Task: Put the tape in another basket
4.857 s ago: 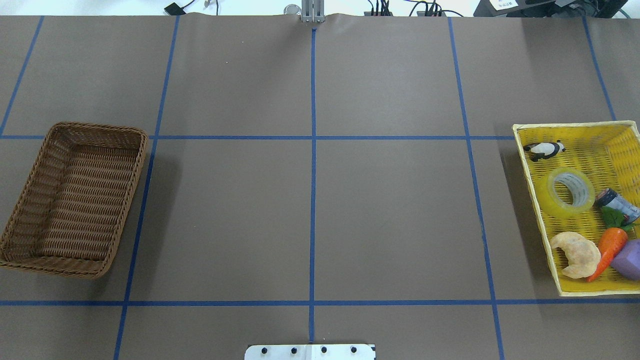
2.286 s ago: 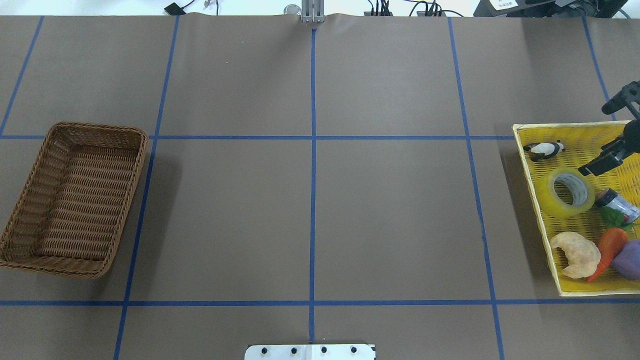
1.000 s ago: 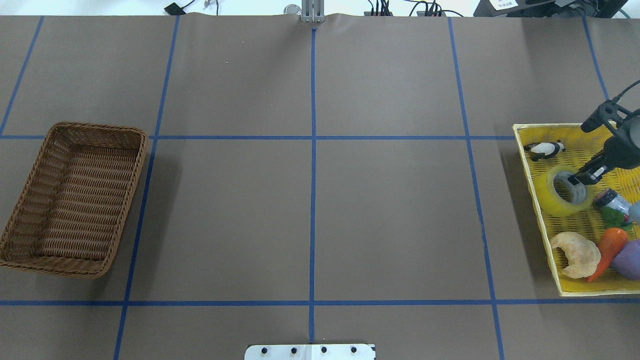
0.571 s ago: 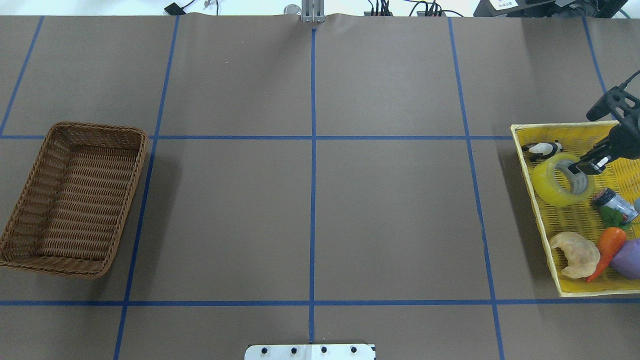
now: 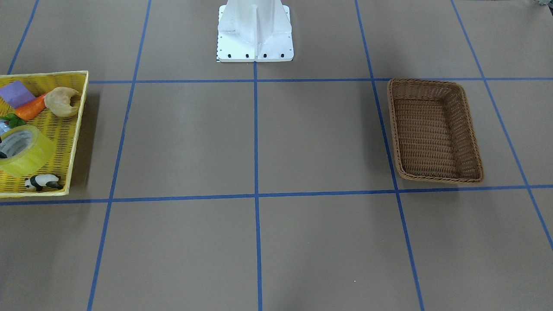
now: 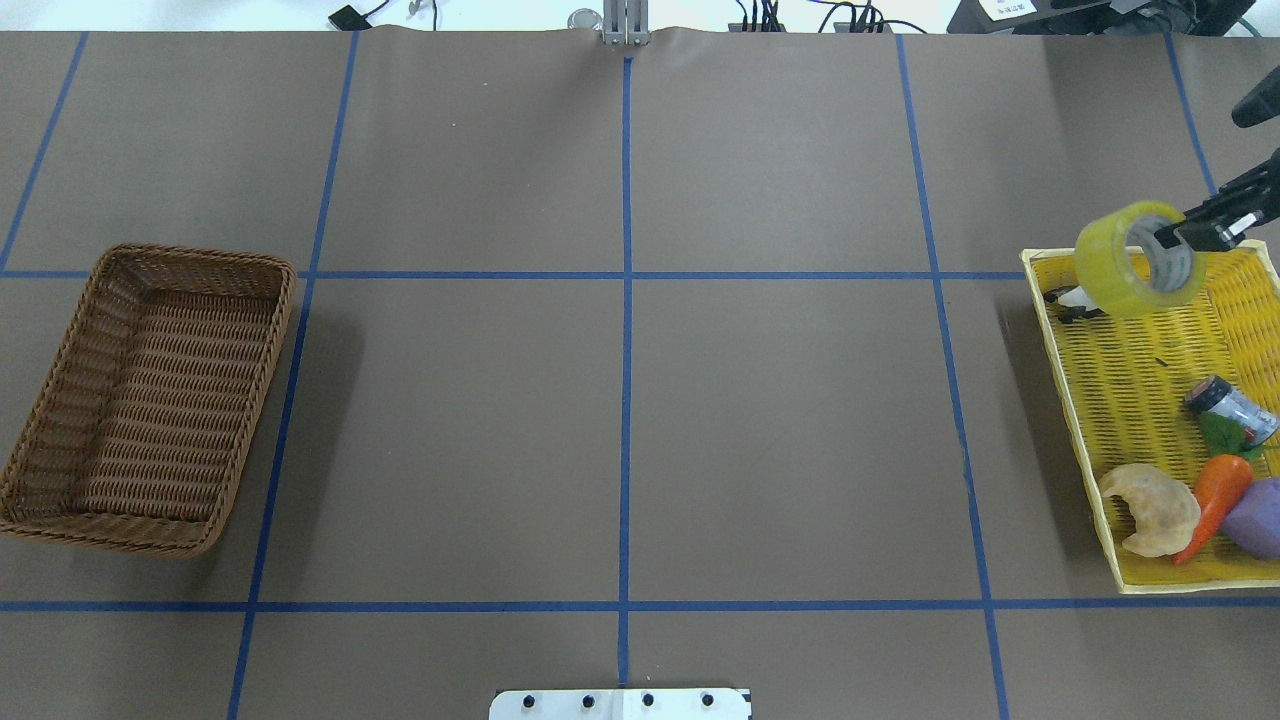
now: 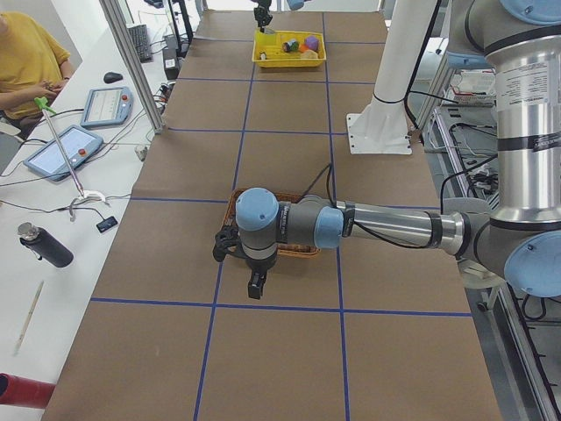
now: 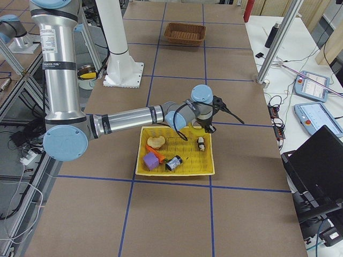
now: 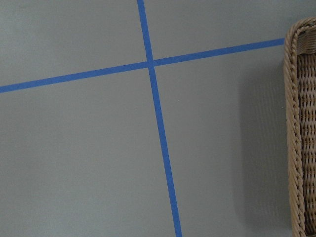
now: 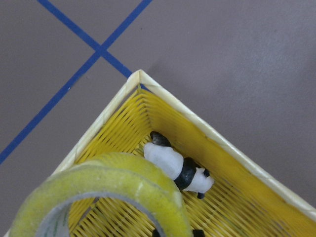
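The yellow tape roll [image 6: 1120, 268] hangs tilted in the air over the far left corner of the yellow tray [image 6: 1130, 370]. My right gripper [image 6: 1172, 240] is shut on the tape's wall, with one finger inside the white core. The tape fills the lower left of the right wrist view [image 10: 98, 197]. The brown wicker basket [image 6: 200, 256] stands empty at the table's left side and also shows in the front-facing view [image 5: 425, 80]. My left gripper [image 7: 254, 282] points down beside the basket's near side; I cannot tell whether it is open or shut.
The yellow tray holds a panda figure [image 6: 1066, 300] under the tape, a small dark can [image 6: 1230, 408], a croissant [image 6: 1150, 508], a carrot [image 6: 1215, 495] and a purple block [image 6: 1258, 518]. A white post [image 5: 255, 30] stands at the middle of the table's near edge. The basket's rim [image 9: 301, 133] shows in the left wrist view.
The right gripper came in over the tray, closed on the tape's wall and lifted the roll up and towards the tray's far corner. The tray shifted slightly.
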